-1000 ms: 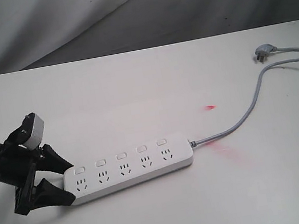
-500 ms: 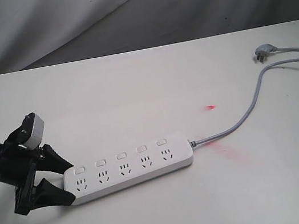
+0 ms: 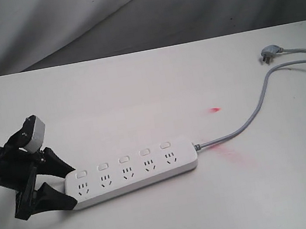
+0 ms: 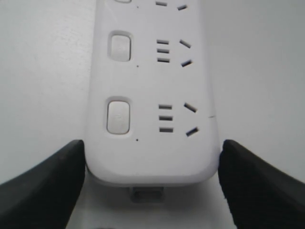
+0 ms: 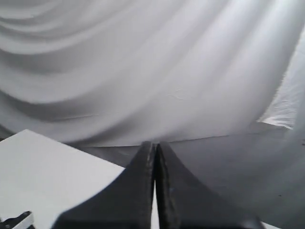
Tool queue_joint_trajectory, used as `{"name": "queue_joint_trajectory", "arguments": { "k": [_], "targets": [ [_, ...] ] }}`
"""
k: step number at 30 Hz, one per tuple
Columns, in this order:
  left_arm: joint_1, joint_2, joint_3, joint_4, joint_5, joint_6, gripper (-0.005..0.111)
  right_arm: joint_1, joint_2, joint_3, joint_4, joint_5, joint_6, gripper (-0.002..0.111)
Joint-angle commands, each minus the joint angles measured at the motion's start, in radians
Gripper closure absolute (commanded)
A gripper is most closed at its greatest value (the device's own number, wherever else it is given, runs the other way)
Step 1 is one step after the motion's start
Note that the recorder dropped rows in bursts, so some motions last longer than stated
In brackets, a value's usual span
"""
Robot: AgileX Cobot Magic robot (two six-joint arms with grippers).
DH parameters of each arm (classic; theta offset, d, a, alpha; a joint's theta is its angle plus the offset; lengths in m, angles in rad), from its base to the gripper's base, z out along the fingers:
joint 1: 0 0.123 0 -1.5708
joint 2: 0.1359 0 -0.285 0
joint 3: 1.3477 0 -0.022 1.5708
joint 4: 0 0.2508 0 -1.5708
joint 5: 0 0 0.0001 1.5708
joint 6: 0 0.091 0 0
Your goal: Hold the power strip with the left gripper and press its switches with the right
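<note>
White table (image 3: pixel 137 93) fills most of the exterior view and is bounded at the far side by a straight edge, behind which a grey cloth backdrop (image 3: pixel 123 13) hangs in folds. Wide bare surface is seen beyond the power strip (image 3: pixel 133 177), in front of it and to its right. The bare surface is broken only by a grey cord (image 3: pixel 231 135), a grey plug (image 3: pixel 267 56) near the far right edge and faint red marks (image 3: pixel 215 109) close to the cord.

The power strip is laid flat, left of the table's middle and towards the near side, with its long axis running left to right and rising slightly to the right. The cord leaves its right end and curves away to the right edge. Five switches (image 3: pixel 124 160) are lined up along the far long side, one above each socket.

The left gripper (image 3: pixel 71 189) is set at the strip's left end, low over the table. In the left wrist view its two black fingers (image 4: pixel 43 181) are seen against the two long sides, just at the rounded corners, so the strip is gripped across its width. The nearest switch lies just beyond the fingertips, between them.

The right gripper (image 5: pixel 155 152) is not seen in the exterior view. In its own wrist view the fingers are pressed together with nothing between them, held above a corner of the table with the cloth behind.
</note>
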Motion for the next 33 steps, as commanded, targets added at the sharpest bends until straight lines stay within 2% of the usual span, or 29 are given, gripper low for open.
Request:
{"name": "queue_joint_trajectory", "arguments": {
  "k": [1,5,9,12,15,26,33],
  "targets": [
    [-0.003,0.005,0.001,0.004,-0.014,-0.005,0.050,-0.106,-0.111,0.220,-0.111,-0.099,0.094,0.108],
    [-0.003,0.005,0.001,0.004,-0.014,-0.005,0.050,-0.225,-0.230,0.469,-0.143,-0.161,0.094,0.108],
    [-0.003,0.005,0.001,0.004,-0.014,-0.005,0.050,-0.303,-0.320,0.663,-0.166,-0.261,0.094,0.108],
    [-0.003,0.005,0.001,0.004,-0.014,-0.005,0.050,-0.372,-0.430,0.890,-0.166,-0.396,0.094,0.108],
    [-0.003,0.005,0.001,0.004,-0.014,-0.005,0.050,-0.406,-0.529,1.069,-0.160,-0.445,0.106,0.108],
    [-0.003,0.005,0.001,0.004,-0.014,-0.005,0.050,-0.406,-0.794,1.396,-0.128,-0.454,0.109,0.108],
    [-0.003,0.005,0.001,0.004,-0.014,-0.005,0.050,-0.406,-0.875,1.405,-0.125,-0.379,0.115,0.108]
  ]
}}
